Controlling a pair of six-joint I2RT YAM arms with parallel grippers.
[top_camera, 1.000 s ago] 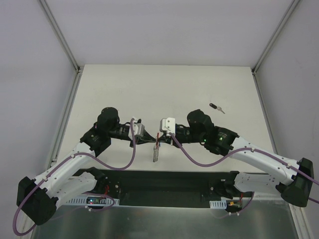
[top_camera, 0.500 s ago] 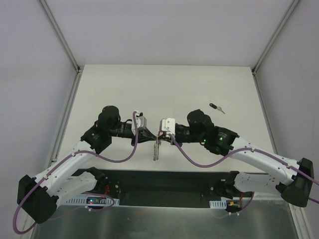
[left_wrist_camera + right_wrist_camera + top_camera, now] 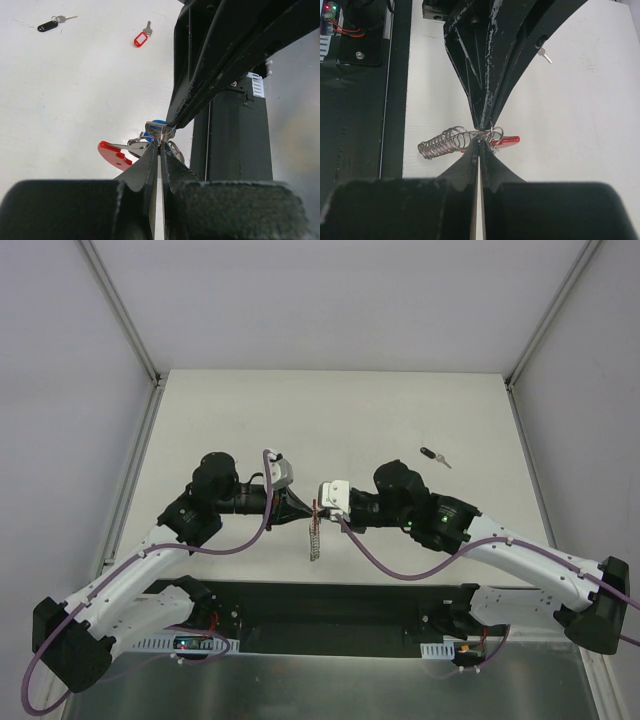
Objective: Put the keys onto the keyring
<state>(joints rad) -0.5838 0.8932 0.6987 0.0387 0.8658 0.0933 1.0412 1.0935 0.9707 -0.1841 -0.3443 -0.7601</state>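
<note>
The keyring (image 3: 442, 141), a chain of silver rings with a red plastic piece (image 3: 509, 140), hangs above the table between both grippers; it also shows in the top view (image 3: 314, 538). My left gripper (image 3: 160, 146) is shut on one of its rings, with the red piece (image 3: 114, 154) to the left and a blue key head (image 3: 159, 123) at the pinch. My right gripper (image 3: 479, 141) is shut on the same cluster from the opposite side. A black-tagged key (image 3: 48, 25) and a red-tagged key (image 3: 141, 38) lie loose on the table.
The black-tagged key (image 3: 432, 454) lies on the white table at the right rear. A dark base plate (image 3: 330, 605) runs along the near edge under the arms. Grey walls (image 3: 90, 440) stand close on both sides.
My left wrist has turned and moved slightly away from the near edge. The hanging keyring has shifted a little away from the near edge. Both grippers stay shut.
</note>
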